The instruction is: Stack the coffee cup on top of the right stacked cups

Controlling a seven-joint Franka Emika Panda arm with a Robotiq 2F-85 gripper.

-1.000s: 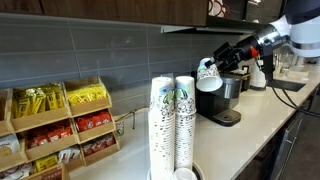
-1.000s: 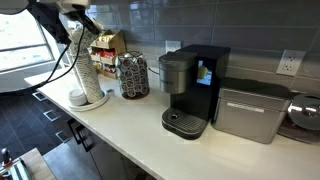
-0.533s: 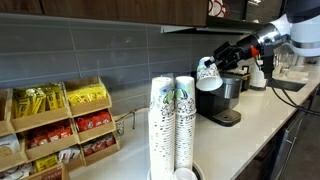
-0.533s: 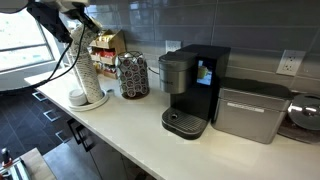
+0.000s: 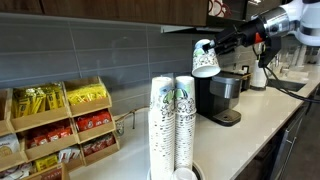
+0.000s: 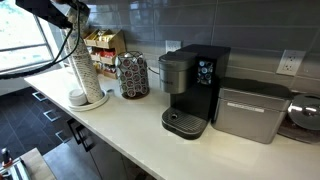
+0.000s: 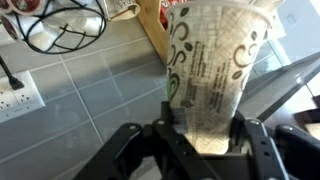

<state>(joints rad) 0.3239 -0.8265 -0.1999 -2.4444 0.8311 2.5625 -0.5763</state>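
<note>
The coffee cup (image 5: 204, 59), white paper with green print, is held in the air above the coffee machine, tilted. My gripper (image 5: 213, 49) is shut on its lower part. In the wrist view the cup (image 7: 211, 62) fills the middle, with my gripper (image 7: 205, 128) clamped on its base, a finger on each side. Two tall stacks of nested cups stand side by side at the counter's front, and the right stacked cups (image 5: 185, 122) are close to the held cup. The stacks (image 6: 80, 72) also show in an exterior view, below my arm.
A black coffee machine (image 5: 220, 98) (image 6: 192, 88) stands on the counter. A wooden rack of yellow and red packets (image 5: 62, 122) stands beside the stacks. A pod holder (image 6: 133, 75), a silver appliance (image 6: 246, 111) and a wire rack (image 7: 62, 24) are also present.
My gripper has lifted the coffee cup up and slightly toward the stacks, from beside the coffee machine's top to clearly above it.
</note>
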